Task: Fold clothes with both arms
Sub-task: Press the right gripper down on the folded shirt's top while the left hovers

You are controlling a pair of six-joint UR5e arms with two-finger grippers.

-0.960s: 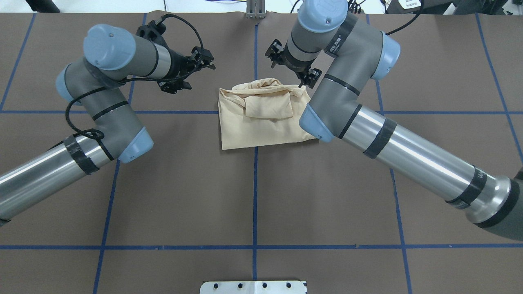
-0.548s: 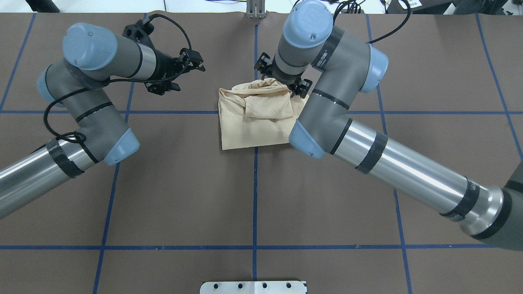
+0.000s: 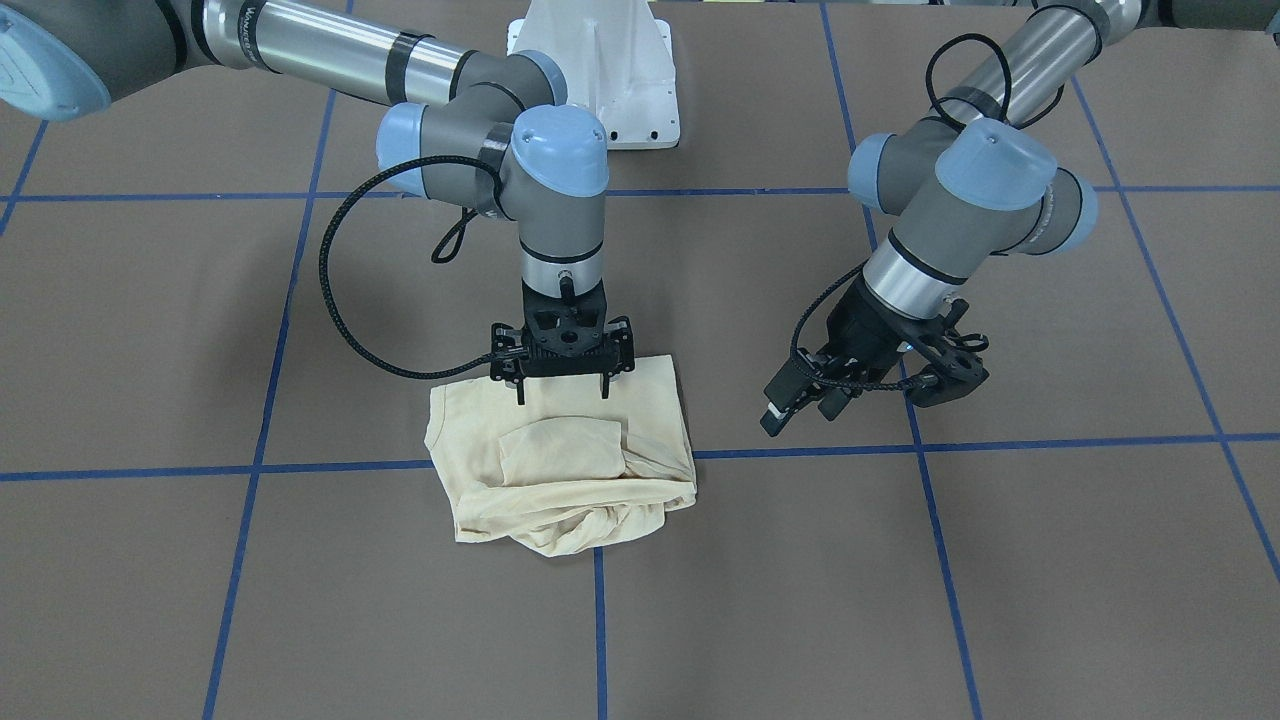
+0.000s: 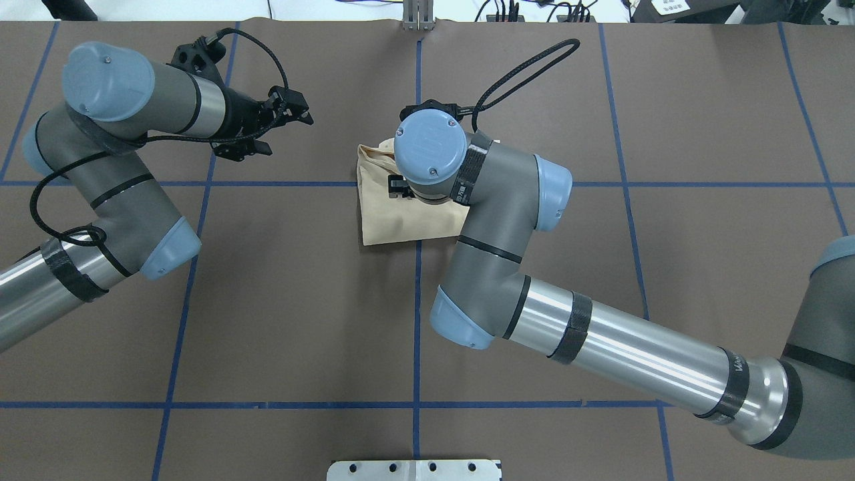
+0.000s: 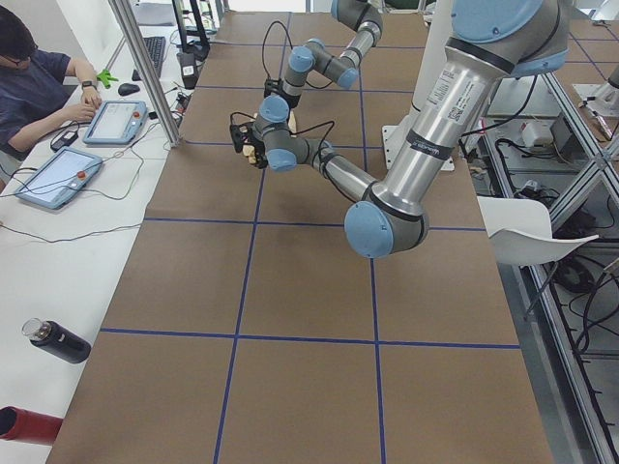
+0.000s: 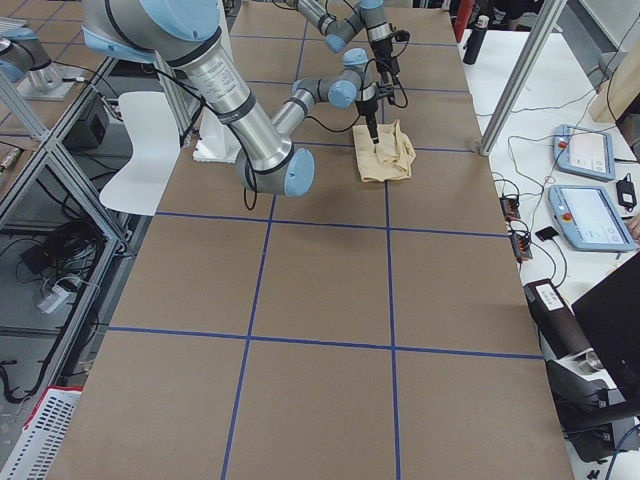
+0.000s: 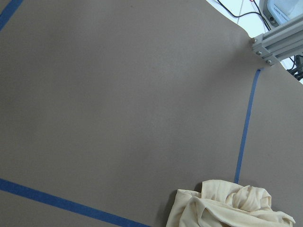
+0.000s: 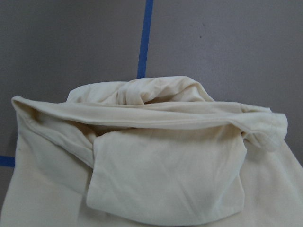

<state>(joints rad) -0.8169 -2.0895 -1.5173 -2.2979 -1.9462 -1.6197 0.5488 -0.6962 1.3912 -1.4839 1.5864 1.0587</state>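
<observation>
My right pincer point(image 3: 562, 388) hangs spread wide, the folded shirt point(image 3: 560, 470) right under its tips, the left pincer point(image 3: 950, 368) spread and well aside; closing shallow, I think, would pinch only the top flap and drag the bundle undone.

shirt point(image 3: 560, 470): pale yellow, lying folded and bunched | right arm point(image 3: 560, 230): pointing straight down over it | left arm point(image 3: 960, 215): hanging well off to one side
</observation>
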